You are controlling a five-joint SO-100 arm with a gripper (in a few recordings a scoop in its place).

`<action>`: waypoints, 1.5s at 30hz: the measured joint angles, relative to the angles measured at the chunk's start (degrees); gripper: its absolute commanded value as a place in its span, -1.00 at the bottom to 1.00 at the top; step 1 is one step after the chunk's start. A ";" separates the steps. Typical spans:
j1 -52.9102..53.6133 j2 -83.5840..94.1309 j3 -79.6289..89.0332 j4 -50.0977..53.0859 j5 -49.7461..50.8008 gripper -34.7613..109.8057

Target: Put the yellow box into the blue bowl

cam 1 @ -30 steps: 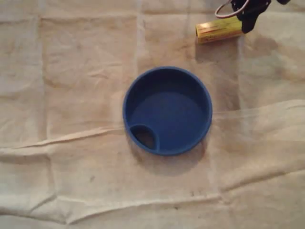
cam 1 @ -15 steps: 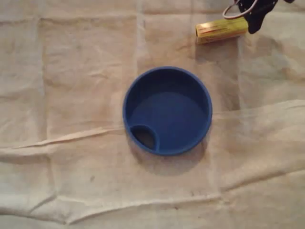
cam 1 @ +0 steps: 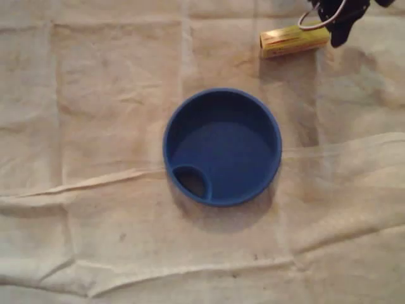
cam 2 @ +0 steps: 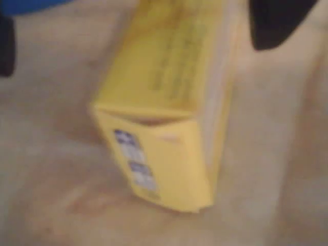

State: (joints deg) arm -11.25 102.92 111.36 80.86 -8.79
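The gripper [cam 1: 336,28] sits at the top right of the overhead view with its jaws spread, and in the wrist view one dark finger [cam 2: 277,23] shows at the upper right and the other at the left edge, with the yellow box [cam 2: 164,113] lying between them and a clear gap on the left side. The box lies flat on the creased beige cloth [cam 1: 95,126], its right end just under the gripper. The blue bowl [cam 1: 222,152] stands empty in the middle of the cloth, well apart from the box and below and to its left.
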 measured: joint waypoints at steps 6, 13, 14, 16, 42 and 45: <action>0.00 -0.62 0.00 0.00 0.00 -0.16; 0.00 -3.43 0.00 -0.18 0.09 -0.16; 0.00 -3.52 0.00 -0.26 0.09 -0.16; 0.00 -3.52 0.00 -0.62 0.00 -0.16; 0.00 -3.52 6.42 -6.59 0.00 -0.16; 0.00 -3.52 6.42 -6.59 0.00 -0.16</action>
State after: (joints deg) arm -11.25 99.40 117.77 74.27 -8.79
